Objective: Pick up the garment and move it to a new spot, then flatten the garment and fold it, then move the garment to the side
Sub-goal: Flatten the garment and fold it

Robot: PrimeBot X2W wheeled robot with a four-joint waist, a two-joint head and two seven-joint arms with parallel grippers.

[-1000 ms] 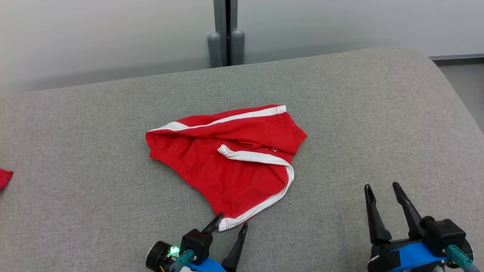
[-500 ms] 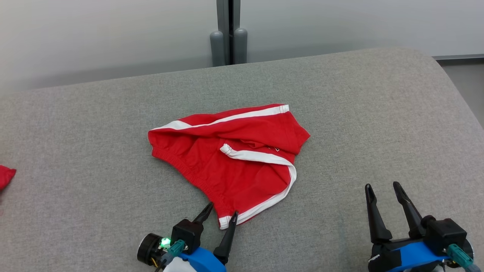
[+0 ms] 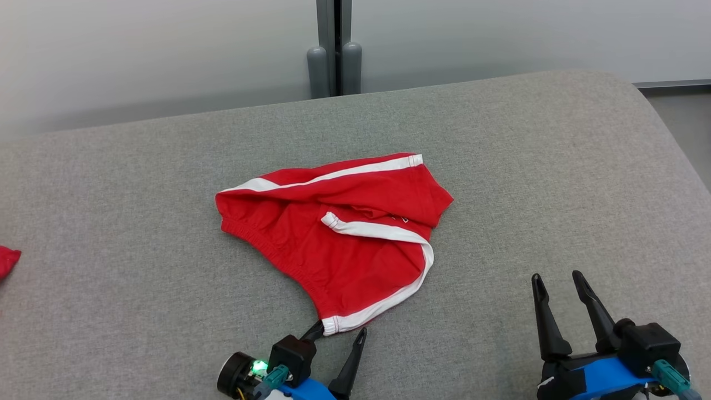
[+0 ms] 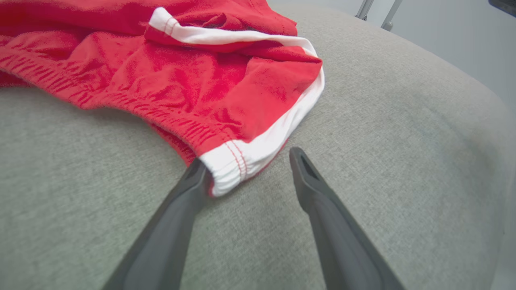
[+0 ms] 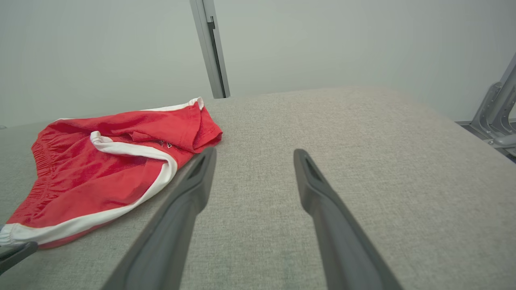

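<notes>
The garment (image 3: pixel 333 239), red shorts with white trim, lies crumpled in the middle of the grey padded surface (image 3: pixel 555 166). My left gripper (image 3: pixel 340 329) is open at the garment's near corner. In the left wrist view that white-hemmed corner of the garment (image 4: pixel 225 169) lies between the fingers of the left gripper (image 4: pixel 246 161) and touches the left finger (image 4: pixel 189 181); the right finger stands apart from it. My right gripper (image 3: pixel 556 276) is open over bare surface to the right of the garment. In its own view the right gripper (image 5: pixel 254 152) holds nothing, with the garment (image 5: pixel 100 173) to its left.
A bit of another red cloth (image 3: pixel 8 261) shows at the left edge. Two grey posts (image 3: pixel 333 61) stand behind the surface against a pale wall. The surface rounds off at the right to the floor (image 3: pixel 683 122). A metal frame (image 5: pixel 496 117) stands off to the right.
My left gripper pushed forward and to the left along the garment's near corner, then drew back to about where it was. The garment and the right gripper have barely shifted.
</notes>
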